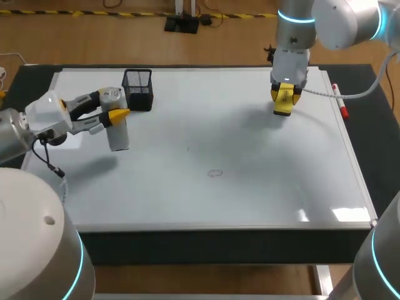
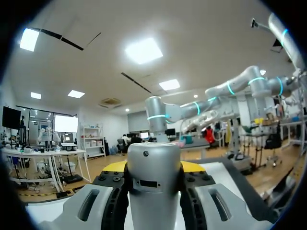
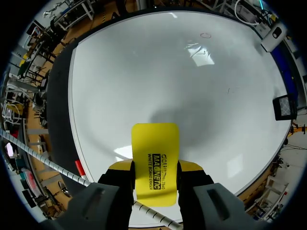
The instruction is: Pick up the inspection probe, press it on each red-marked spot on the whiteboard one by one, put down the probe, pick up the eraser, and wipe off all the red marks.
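Observation:
The inspection probe (image 1: pixel 118 125), a silver cylinder, hangs upright above the whiteboard's (image 1: pixel 262 194) left part, and its shadow falls on the board below. My left gripper (image 1: pixel 114 116) is shut on it from the side. In the left wrist view the probe (image 2: pixel 154 182) fills the gap between the fingers. My right gripper (image 1: pixel 284 98) holds the yellow eraser (image 1: pixel 282 105) over the board's far right part. The eraser (image 3: pixel 155 163) is clamped between its fingers. A faint reddish ring (image 1: pixel 215 173) marks the board's middle, and this ring (image 3: pixel 206 35) lies nearer to me than the eraser.
A black mesh pen holder (image 1: pixel 138 89) stands at the board's far left, just behind the probe. A red marker (image 1: pixel 339 100) lies along the board's right edge, close to my right gripper. A tiny dark speck (image 1: pixel 187 149) sits left of the ring.

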Action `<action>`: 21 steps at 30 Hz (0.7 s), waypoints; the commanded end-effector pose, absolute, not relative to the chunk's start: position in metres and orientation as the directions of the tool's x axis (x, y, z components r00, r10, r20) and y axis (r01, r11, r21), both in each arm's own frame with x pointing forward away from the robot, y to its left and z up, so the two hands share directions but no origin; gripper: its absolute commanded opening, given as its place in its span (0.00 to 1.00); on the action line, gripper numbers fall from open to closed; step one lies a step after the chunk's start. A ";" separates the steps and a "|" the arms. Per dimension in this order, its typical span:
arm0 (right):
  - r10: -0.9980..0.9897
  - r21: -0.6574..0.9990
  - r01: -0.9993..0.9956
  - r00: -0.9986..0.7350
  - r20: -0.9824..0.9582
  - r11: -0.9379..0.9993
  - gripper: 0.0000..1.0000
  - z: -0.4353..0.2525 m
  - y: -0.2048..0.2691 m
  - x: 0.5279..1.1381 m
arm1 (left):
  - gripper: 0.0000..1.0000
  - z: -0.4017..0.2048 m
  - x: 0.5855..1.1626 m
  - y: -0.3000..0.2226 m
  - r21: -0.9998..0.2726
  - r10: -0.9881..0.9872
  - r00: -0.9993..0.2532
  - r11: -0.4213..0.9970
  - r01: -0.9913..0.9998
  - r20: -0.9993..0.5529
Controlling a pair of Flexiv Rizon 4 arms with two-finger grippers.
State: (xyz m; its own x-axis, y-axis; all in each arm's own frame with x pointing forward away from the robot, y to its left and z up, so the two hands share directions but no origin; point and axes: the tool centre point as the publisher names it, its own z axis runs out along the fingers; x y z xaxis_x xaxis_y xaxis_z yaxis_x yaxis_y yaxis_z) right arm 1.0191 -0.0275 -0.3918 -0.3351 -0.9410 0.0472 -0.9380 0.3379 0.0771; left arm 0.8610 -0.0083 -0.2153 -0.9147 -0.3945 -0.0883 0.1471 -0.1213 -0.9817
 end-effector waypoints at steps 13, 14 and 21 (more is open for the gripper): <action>-0.953 0.078 -0.950 -0.299 0.049 0.302 0.00 -0.389 -0.019 1.015 | 0.00 -0.214 0.860 -0.007 -0.982 -0.395 -0.915 -0.121 0.148 -0.089; -0.956 0.074 -0.953 -0.289 0.055 0.292 0.00 -0.388 -0.014 1.012 | 0.00 -0.214 0.860 -0.007 -0.982 -0.395 -0.915 -0.121 0.148 -0.089; -0.974 0.049 -0.973 -0.222 0.048 0.224 0.00 -0.382 0.023 0.987 | 0.00 -0.214 0.860 -0.007 -0.982 -0.395 -0.915 -0.121 0.148 -0.089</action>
